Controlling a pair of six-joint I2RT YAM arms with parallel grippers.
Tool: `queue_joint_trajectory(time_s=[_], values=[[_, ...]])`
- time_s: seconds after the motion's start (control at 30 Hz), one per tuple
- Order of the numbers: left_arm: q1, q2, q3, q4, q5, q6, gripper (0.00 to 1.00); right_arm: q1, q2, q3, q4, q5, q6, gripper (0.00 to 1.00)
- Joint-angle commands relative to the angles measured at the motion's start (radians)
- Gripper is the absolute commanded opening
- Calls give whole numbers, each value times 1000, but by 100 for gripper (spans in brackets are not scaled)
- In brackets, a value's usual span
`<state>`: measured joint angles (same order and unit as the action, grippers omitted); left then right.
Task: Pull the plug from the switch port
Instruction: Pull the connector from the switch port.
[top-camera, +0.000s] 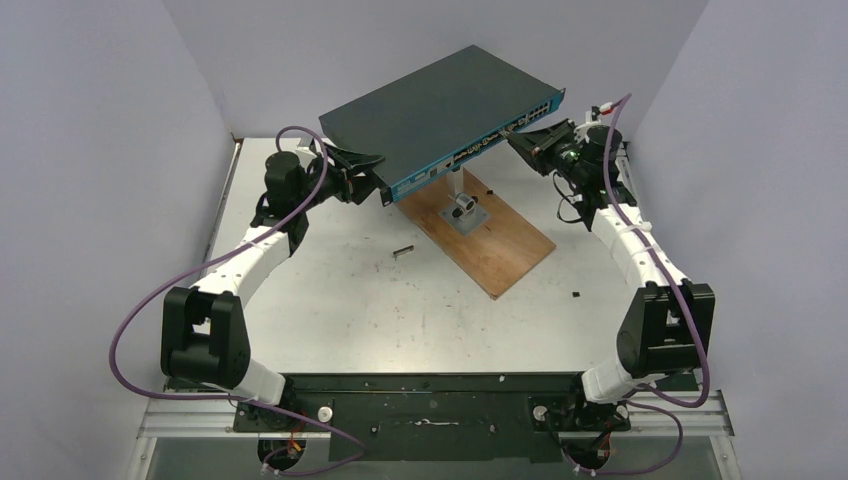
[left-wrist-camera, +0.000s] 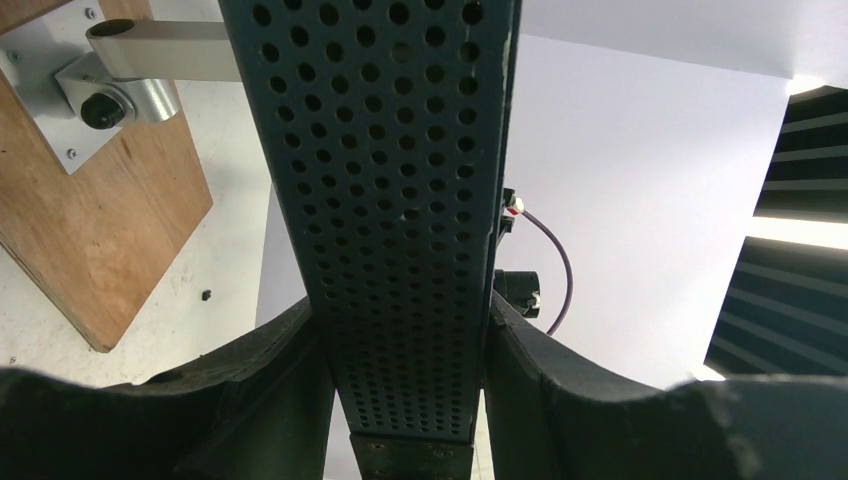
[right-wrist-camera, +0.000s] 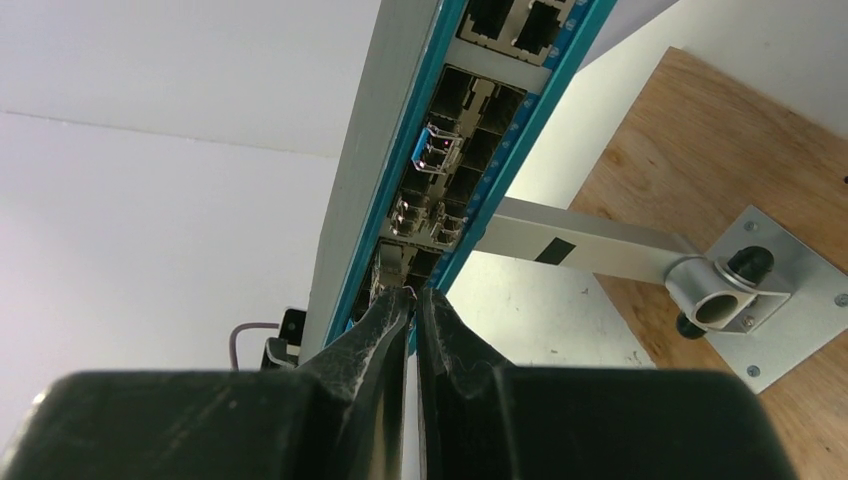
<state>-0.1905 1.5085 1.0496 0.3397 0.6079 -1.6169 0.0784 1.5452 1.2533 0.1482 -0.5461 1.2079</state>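
Grey switch (top-camera: 440, 112), blue front, squeezed by left gripper (left-wrist-camera: 400, 322); right gripper (right-wrist-camera: 415, 296) pinched together, maybe on a plug (right-wrist-camera: 400, 284). White table (top-camera: 330, 295), walls (top-camera: 100, 150).

Our switch (top-camera: 430, 110) is a wide flat dark grey box with a blue front face full of small dark sockets. We see it raised and tilted, its perforated end wall clamped between the left gripper (left-wrist-camera: 405, 340) fingers. The plug (right-wrist-camera: 392, 262) is small and metallic, seated in a front socket, and its outer end is nipped right at the tips of the right gripper (right-wrist-camera: 412, 295).
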Motion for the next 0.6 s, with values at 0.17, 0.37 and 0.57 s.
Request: queue_joint_trajectory(time_s=[0.17,0.37,0.57], values=[[-40,32,43,56,-114,25,0,-24,-92,-5,-28,-70,-13,5],[-41,31,40,59,-114,24,0,-50,-151,-34,-36,-83,-8,5],[-40,32,36,61,-112,25,0,-88,-240,-54,-118,-99,-50,5]])
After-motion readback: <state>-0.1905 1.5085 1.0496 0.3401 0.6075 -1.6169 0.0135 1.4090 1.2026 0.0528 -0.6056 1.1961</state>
